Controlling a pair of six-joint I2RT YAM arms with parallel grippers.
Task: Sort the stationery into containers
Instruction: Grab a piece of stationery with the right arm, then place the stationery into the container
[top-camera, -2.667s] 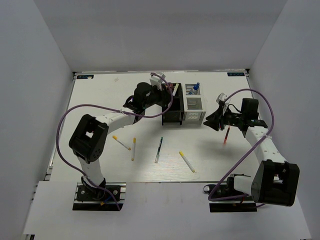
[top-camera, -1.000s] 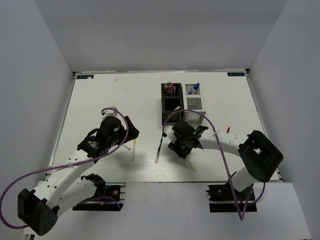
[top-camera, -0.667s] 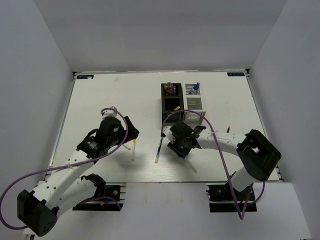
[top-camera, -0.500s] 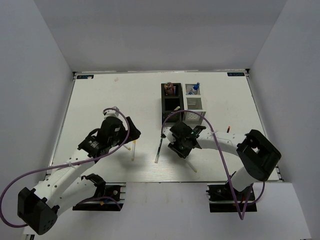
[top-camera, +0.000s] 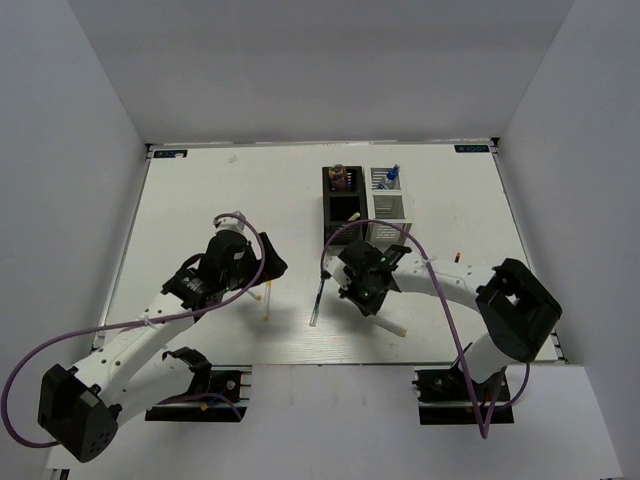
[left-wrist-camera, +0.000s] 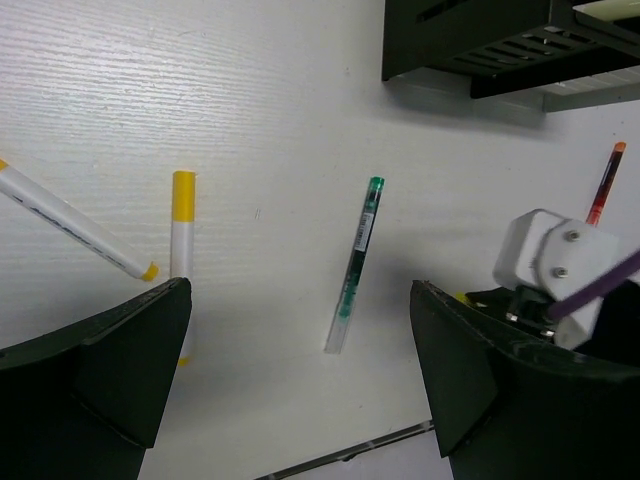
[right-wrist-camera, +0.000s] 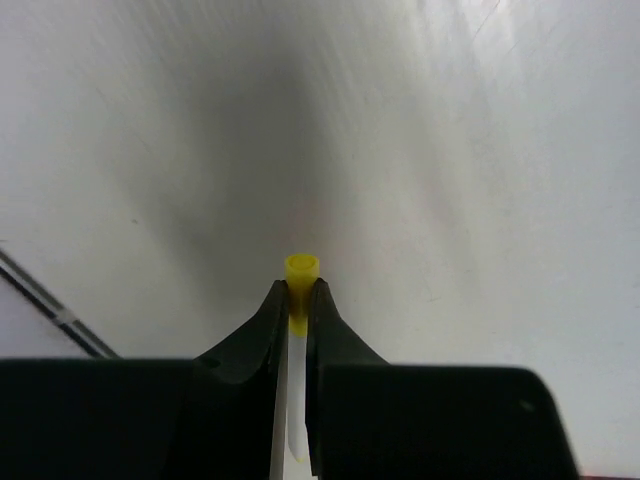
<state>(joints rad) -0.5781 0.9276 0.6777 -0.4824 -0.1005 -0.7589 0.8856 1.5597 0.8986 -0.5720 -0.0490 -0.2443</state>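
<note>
My right gripper (right-wrist-camera: 297, 302) is shut on the yellow end of a thin white pen (right-wrist-camera: 301, 278), just above the table. From above, that gripper (top-camera: 367, 295) is at front centre and the pen (top-camera: 395, 325) trails out to its right. My left gripper (left-wrist-camera: 300, 385) hangs open and empty to the left of a dark green pen (left-wrist-camera: 355, 262); two more white pens (left-wrist-camera: 182, 235) (left-wrist-camera: 70, 225) lie to its left. A red pen (top-camera: 457, 259) lies at the right. The black container (top-camera: 344, 208) holds a pink tube (top-camera: 340, 176), and the white container (top-camera: 389, 205) holds a blue-capped bottle (top-camera: 392, 176).
Both containers stand side by side at the back centre of the white table (top-camera: 200, 200). Grey walls close in the table on three sides. Purple cables loop off both arms. The left gripper (top-camera: 266, 268) hovers left of the dark pen (top-camera: 317, 298).
My right gripper has shut on the yellow end of the white pen, and the pen's free end has swung right. The left arm has moved left and toward the front, and slightly down.
</note>
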